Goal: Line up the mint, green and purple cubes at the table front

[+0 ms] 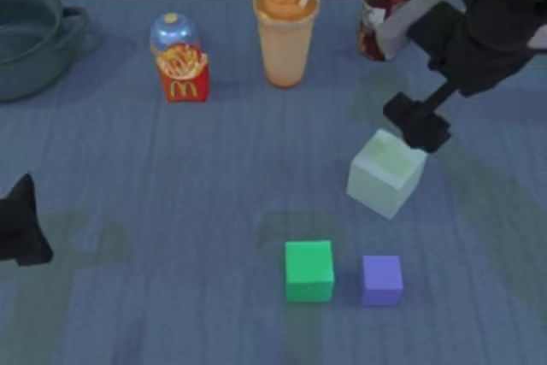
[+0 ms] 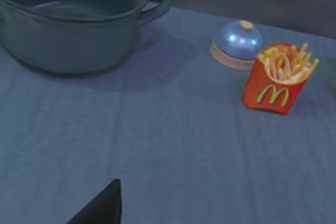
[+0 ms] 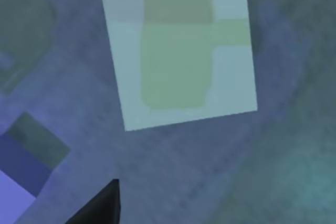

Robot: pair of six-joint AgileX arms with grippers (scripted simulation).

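Cubes: 1 mint (image 1: 385, 173), 1 green (image 1: 308, 271), 1 purple (image 1: 381, 279), jaws' state unclear.

backdrop: dark grey, blurred | light: soft, mottled shadows | furniture: none seen

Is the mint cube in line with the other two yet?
No. The mint cube sits behind the purple cube, rotated askew; green cube beside purple.

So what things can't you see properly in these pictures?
- Right tool, top view: its tips sit dark against the mint cube; whether open or shut is unclear.
- Left tool, top view: cut off by the left edge.
- Pot, top view: partly past the left edge.
- Purple cube, right wrist view: only a corner shows.
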